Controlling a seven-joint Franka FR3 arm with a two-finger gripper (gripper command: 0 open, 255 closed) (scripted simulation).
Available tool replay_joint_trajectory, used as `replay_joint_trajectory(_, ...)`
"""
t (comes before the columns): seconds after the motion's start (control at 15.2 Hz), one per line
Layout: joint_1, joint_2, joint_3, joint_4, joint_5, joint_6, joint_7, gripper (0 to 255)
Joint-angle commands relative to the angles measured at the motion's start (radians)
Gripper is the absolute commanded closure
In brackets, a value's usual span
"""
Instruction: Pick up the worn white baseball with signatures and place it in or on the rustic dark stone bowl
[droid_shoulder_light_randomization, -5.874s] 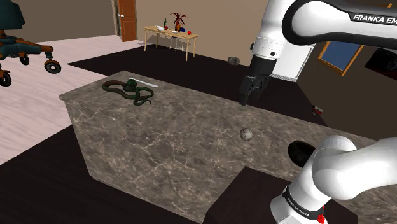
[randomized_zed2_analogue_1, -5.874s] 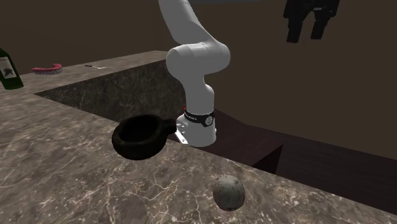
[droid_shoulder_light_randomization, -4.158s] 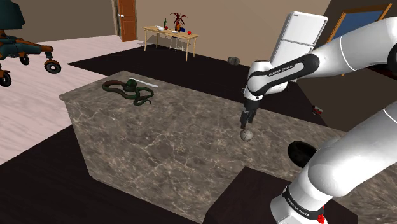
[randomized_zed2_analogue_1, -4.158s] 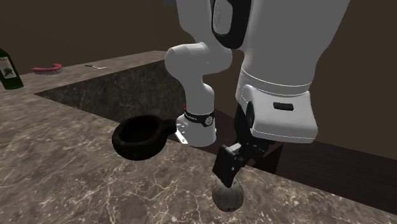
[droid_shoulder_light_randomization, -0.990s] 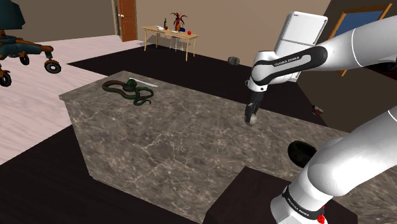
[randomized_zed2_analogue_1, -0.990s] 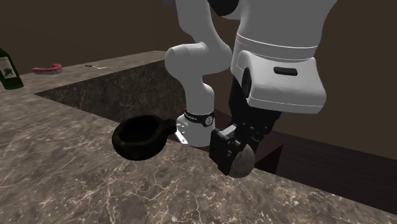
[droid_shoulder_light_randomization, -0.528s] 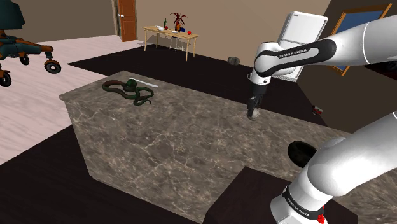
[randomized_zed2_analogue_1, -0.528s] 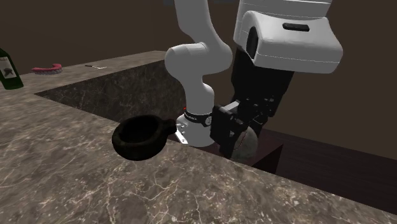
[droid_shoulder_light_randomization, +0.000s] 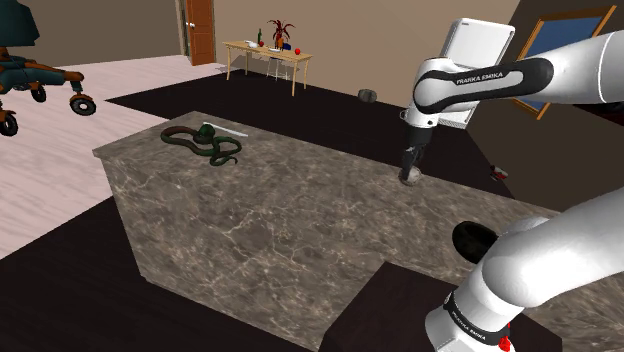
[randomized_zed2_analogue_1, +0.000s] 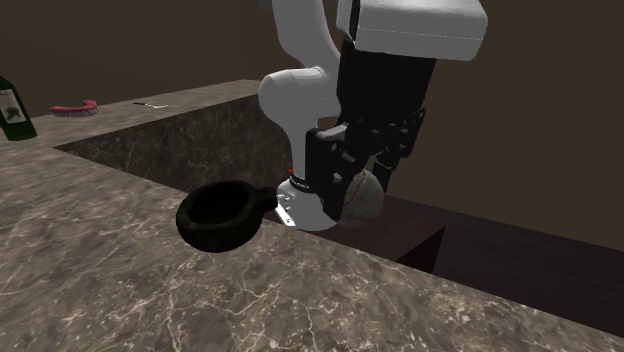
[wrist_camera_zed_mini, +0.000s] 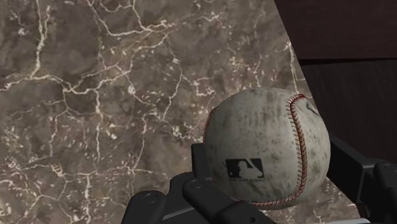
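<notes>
A worn, dirty-white baseball (wrist_camera_zed_mini: 267, 149) with red stitching and a black logo sits clasped between my black fingers (wrist_camera_zed_mini: 210, 191). My gripper (droid_shoulder_light_randomization: 410, 172) is shut on the baseball (droid_shoulder_light_randomization: 410, 177) and holds it a little above the marble counter (droid_shoulder_light_randomization: 270, 210), near its far edge. In the second exterior view the gripper (randomized_zed2_analogue_1: 350, 188) hangs with the ball (randomized_zed2_analogue_1: 364, 198) to the right of the dark stone bowl (randomized_zed2_analogue_1: 222, 215) and higher than its rim. That bowl (droid_shoulder_light_randomization: 472, 240) stands on the counter close to the arm's base, partly hidden by the arm in the shoulder view.
A dark green snake-like thing (droid_shoulder_light_randomization: 203, 146) and a thin white stick (droid_shoulder_light_randomization: 232, 130) lie at the counter's far left corner. A green bottle (randomized_zed2_analogue_1: 12, 110) and a pink object (randomized_zed2_analogue_1: 75, 108) stand far off. The counter drops away just behind the gripper, and the stand sits in a recess.
The gripper has lifted the ball higher off the counter and carried it toward the shoulder view's right; in the second exterior view it moved up and left, nearer the bowl.
</notes>
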Motion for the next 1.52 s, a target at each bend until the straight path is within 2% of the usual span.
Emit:
replay_joint_trajectory(0.0, -0.024, -0.070, -0.010, -0.044, -0.027, -0.023, -0.016, 255)
replay_joint_trajectory(0.59, -0.172, -0.360, -0.091, -0.213, -0.178, -0.128, -0.146, 255)
replay_joint_trajectory(1.19, -0.355, -0.589, -0.213, -0.281, -0.359, -0.257, -0.348, 255)
replay_joint_trajectory(1.45, -0.363, -0.584, -0.240, -0.328, -0.385, -0.205, -0.341, 255)
